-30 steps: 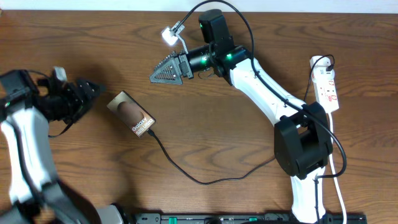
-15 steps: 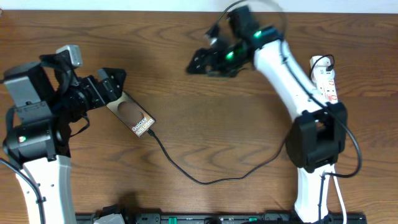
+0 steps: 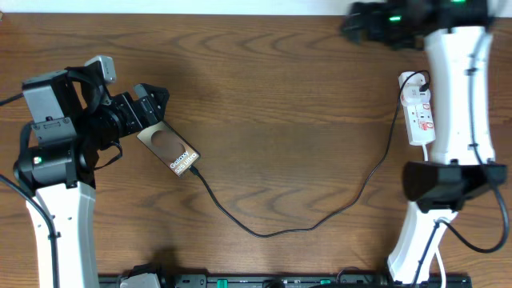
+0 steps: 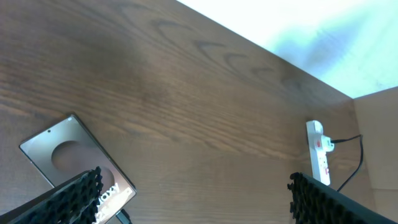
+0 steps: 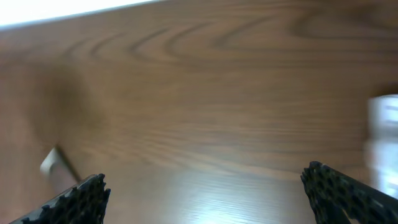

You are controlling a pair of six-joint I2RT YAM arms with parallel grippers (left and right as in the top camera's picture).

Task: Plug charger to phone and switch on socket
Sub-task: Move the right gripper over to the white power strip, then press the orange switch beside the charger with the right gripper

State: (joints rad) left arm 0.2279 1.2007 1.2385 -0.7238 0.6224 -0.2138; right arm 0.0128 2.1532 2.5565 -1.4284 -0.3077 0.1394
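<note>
Dark wood-grain table (image 3: 264, 104), white wall (image 4: 298, 31) beyond its far edge, phone (image 3: 170, 149) near the left edge, charger (image 3: 264, 233) looping from it to the socket (image 3: 421, 118) by the right edge, left pincer (image 3: 156, 104) apart over the phone's far end, right pincer (image 3: 352, 24) apart, far-right corner.

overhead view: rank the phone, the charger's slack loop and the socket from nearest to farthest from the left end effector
1. phone: on the left, its upper end right at the left end effector.
2. charger: its slack loop lies centre, toward the bottom edge.
3. socket: far right side.
</note>
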